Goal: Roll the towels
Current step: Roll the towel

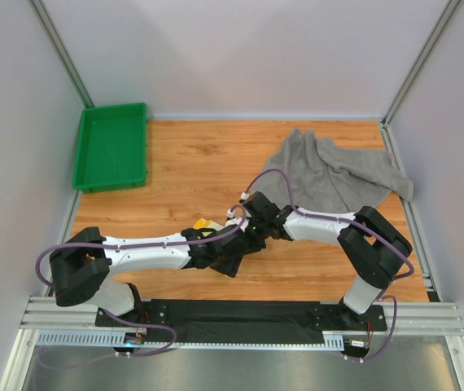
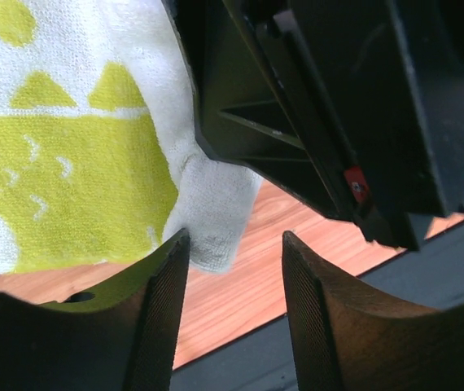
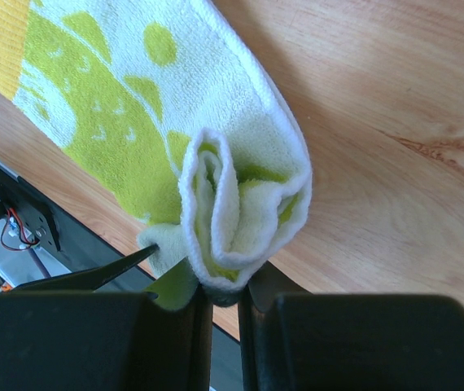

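Right wrist: rolled end of printed towel (image 3: pixel 126 122) is pinched by right pincer (image 3: pixel 224 287), long axis laid away up-left; left pincer (image 2: pixel 236 248) is held spread, towel corner just beside it.

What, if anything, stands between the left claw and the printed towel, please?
Nothing visible does. The left claw is open right at the printed towel's white corner, with one finger at its edge. The right claw, shut on the towel's rolled end, sits close by but not between them.

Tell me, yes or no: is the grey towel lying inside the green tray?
No, the grey towel lies crumpled on the table at the far right, apart from the green tray at the far left.
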Robot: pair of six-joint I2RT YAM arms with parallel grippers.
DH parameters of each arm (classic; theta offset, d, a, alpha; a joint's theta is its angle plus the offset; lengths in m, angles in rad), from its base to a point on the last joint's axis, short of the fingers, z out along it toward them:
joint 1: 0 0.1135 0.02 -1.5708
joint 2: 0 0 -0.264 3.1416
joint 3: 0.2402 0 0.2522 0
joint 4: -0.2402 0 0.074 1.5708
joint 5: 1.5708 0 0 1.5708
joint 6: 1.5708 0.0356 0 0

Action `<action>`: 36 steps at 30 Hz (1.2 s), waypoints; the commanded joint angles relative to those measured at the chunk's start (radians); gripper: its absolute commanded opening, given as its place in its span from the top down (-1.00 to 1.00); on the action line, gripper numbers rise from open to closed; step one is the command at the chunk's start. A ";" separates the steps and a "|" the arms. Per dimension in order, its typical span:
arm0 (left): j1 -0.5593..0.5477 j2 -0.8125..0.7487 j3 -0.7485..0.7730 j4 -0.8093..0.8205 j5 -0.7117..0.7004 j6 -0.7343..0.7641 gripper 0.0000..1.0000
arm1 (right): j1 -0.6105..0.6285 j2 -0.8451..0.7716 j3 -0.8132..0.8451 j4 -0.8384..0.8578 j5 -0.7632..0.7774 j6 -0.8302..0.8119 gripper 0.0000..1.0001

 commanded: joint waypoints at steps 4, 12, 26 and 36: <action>-0.009 0.073 -0.022 0.068 0.005 0.013 -0.14 | 0.008 0.018 0.026 -0.009 -0.017 0.002 0.96; -0.035 0.104 -0.072 0.086 -0.004 0.019 0.01 | 0.006 0.037 0.042 -0.032 -0.027 -0.010 0.89; -0.035 0.027 -0.158 0.057 0.007 0.063 0.81 | -0.032 0.092 0.124 -0.111 -0.024 -0.084 0.42; -0.026 -0.088 -0.154 0.025 0.031 0.051 0.98 | -0.116 0.124 0.150 -0.153 -0.006 -0.155 0.13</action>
